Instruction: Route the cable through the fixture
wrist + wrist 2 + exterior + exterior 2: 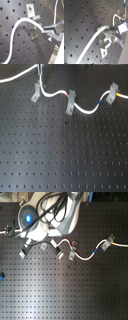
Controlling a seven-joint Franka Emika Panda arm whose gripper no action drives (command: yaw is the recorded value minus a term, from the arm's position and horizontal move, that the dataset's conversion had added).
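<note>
Under me lies a black board (60, 159) full of small holes. Two other grey clips sit on it: one (70, 102) mid-board, another (113, 92) toward the first exterior view's right.

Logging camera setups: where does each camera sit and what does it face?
First exterior view: raised, looking down at the black perforated board, three grey bent-metal clips, white cable; only the gripper tip shows.
Second exterior view: almost overhead, same board; the white arm hides part.
First wrist view: close on one clip, gripper shut on cable.
Second wrist view: same clip and gripper, another angle.
</note>
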